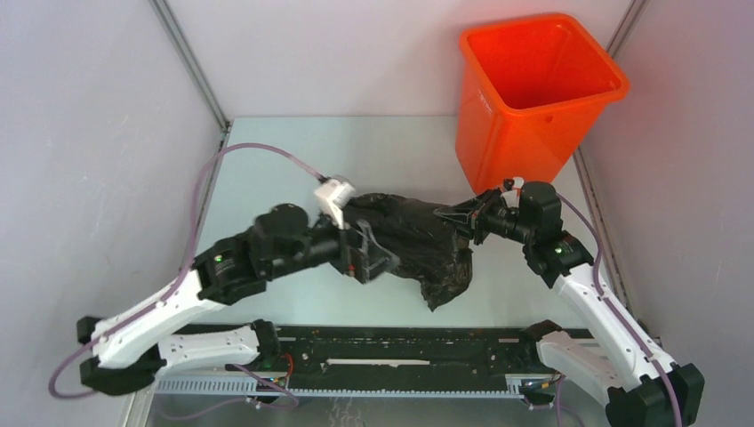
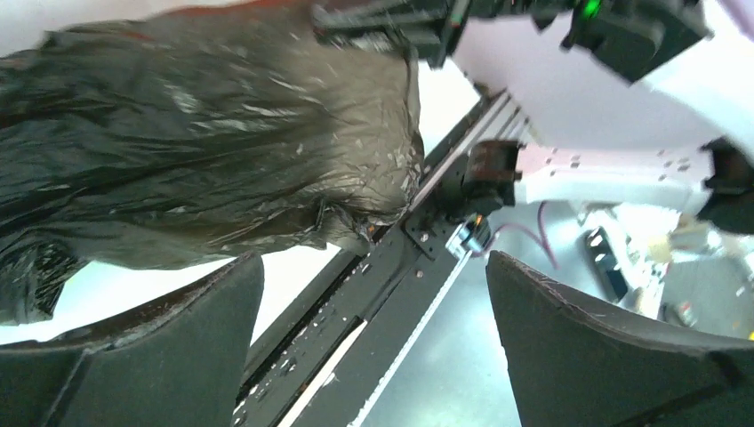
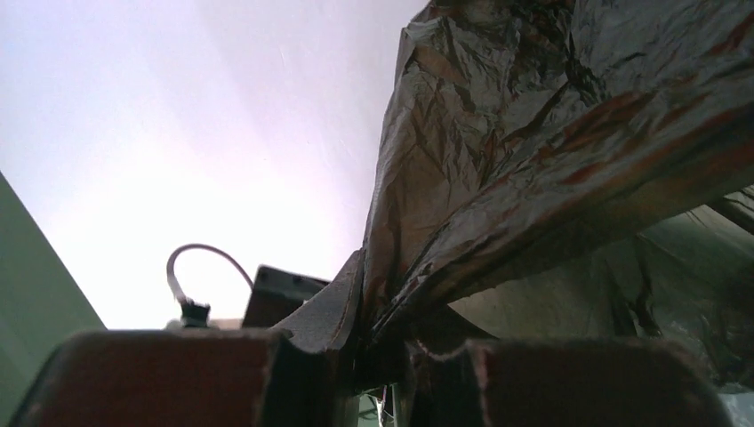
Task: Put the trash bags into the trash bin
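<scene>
The black crinkled trash bag [image 1: 418, 236] lies bunched mid-table between my two grippers. My right gripper [image 1: 464, 220] is shut on its right edge, and in the right wrist view the plastic [image 3: 533, 133] fans out from the pinched jaws [image 3: 382, 311]. My left gripper [image 1: 375, 252] stands open at the bag's left side. In the left wrist view the bag [image 2: 204, 133] sits above and left of the wide-apart fingers [image 2: 373, 260], with nothing between them. The orange trash bin [image 1: 533, 89] stands upright at the back right, behind the right gripper.
A black and silver rail [image 1: 400, 347] runs along the table's near edge between the arm bases. White enclosure walls with metal posts [image 1: 191, 62] close in the left, back and right. A pink cable [image 1: 267, 151] loops over the left of the table.
</scene>
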Controlling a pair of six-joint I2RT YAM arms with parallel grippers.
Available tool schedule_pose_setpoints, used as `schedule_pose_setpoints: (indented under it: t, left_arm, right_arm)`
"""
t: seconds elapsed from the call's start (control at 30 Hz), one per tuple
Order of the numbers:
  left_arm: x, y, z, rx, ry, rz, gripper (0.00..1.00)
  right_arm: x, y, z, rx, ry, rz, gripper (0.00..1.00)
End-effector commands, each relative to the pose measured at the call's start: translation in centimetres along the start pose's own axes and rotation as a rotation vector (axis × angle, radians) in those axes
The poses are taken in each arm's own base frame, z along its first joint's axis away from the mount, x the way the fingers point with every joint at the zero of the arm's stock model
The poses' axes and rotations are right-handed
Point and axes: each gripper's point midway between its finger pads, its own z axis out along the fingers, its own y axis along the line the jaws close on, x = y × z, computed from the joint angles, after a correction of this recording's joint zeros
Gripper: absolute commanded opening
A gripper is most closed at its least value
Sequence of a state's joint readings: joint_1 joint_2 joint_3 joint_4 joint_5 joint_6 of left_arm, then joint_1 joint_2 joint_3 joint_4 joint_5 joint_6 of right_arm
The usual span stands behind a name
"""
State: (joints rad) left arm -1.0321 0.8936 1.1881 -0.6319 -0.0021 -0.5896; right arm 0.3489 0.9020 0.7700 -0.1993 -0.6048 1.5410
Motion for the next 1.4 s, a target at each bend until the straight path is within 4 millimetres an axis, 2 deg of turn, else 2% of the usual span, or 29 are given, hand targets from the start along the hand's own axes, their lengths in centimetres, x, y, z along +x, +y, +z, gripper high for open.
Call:
schedule_pose_setpoints:
  t: [0.0,0.17,0.3,0.43,0.57,0.67,0.73,0.83,1.03,1.1,1.13,1.27,1.37]
  left_arm:
    - [1.5,-2.7,4.3,-0.024,0.045,0.189,1.00]
    - [3.8,-5.6,8.3,-0.036,0.135,0.387,1.00]
    - [4.1,-5.8,10.4,-0.057,0.136,0.463,1.00]
    - [5.5,-5.3,12.3,-0.087,0.176,0.513,1.00]
    - [5.3,-3.8,13.2,-0.186,0.149,0.507,0.97]
    - [4.9,-3.8,13.7,-0.215,0.130,0.493,0.93]
    - [5.0,-4.5,14.1,-0.182,0.139,0.495,0.99]
    - [5.9,-6.1,14.7,-0.083,0.143,0.470,1.00]
    - [3.9,-8.6,14.3,0.036,-0.005,0.385,1.00]
    - [3.6,-9.1,14.9,0.044,-0.020,0.372,0.98]
    - [3.8,-9.1,15.5,0.038,-0.015,0.374,0.94]
    - [4.0,-6.8,17.3,-0.123,-0.001,0.386,0.84]
    - [3.5,-4.6,17.4,-0.251,-0.023,0.389,0.79]
  right_arm:
    - [-0.4,3.0,-1.5,-0.050,-0.086,0.054,0.22]
    - [-0.5,4.3,-2.4,-0.078,-0.123,0.105,0.23]
    - [-1.1,4.8,-3.2,-0.077,-0.190,0.140,0.25]
    - [-1.8,5.7,-4.1,-0.099,-0.259,0.172,0.26]
    - [-2.1,6.2,-5.0,-0.098,-0.307,0.172,0.26]
    - [-2.4,6.1,-5.5,-0.097,-0.347,0.189,0.27]
    - [-2.7,6.2,-5.6,-0.106,-0.372,0.200,0.27]
    - [-2.8,6.6,-5.4,-0.119,-0.371,0.219,0.27]
    - [-2.1,7.4,-4.8,-0.131,-0.348,0.227,0.27]
    - [-1.8,7.8,-4.6,-0.139,-0.339,0.231,0.27]
    - [-1.6,8.1,-4.6,-0.145,-0.336,0.231,0.27]
    - [-1.3,8.7,-4.5,-0.142,-0.344,0.223,0.27]
    - [-1.2,8.7,-4.4,-0.134,-0.350,0.235,0.27]
